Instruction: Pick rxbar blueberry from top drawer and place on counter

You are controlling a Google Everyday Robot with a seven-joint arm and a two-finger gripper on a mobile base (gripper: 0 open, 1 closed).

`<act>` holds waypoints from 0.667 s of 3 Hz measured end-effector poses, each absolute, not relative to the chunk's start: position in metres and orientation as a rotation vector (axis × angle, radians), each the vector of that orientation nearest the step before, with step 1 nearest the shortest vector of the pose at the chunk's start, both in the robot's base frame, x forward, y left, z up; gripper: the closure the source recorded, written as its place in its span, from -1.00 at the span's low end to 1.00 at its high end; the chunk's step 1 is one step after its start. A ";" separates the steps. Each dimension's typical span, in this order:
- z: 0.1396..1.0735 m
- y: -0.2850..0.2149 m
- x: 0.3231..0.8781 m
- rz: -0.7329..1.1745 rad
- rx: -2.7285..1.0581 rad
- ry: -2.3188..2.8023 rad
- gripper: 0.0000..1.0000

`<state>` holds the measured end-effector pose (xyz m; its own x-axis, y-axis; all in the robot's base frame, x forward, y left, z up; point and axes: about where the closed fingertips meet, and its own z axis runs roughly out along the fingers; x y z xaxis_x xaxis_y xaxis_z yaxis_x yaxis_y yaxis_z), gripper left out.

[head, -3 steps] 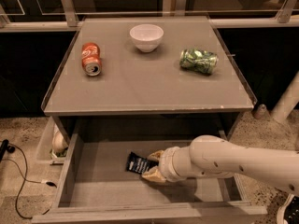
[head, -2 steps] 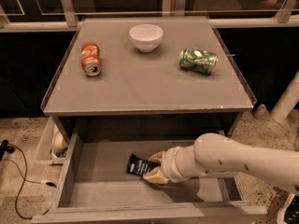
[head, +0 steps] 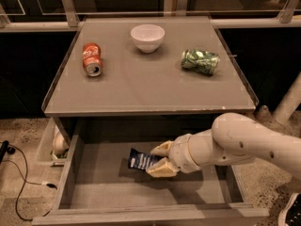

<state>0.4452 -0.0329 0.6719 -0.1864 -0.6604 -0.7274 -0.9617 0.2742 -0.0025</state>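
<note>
A red can (head: 92,59) lies on its side at nine o'clock on the counter (head: 141,91). Below it the drawer (head: 94,192) stands pulled out toward six o'clock, which lets the arm reach down inside. The snack bar (head: 140,160) is held above the middle of the drawer floor. A white bowl (head: 147,36) sits at twelve o'clock. The gripper (head: 161,159) comes in from three o'clock and looks pinched across the bar's right end, probably lifting it flat. A green can (head: 201,61) lies at two o'clock.
</note>
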 end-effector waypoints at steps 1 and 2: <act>0.729 -0.046 0.442 0.621 -1.471 1.900 1.00; 0.788 -0.060 0.438 0.522 -1.491 1.884 1.00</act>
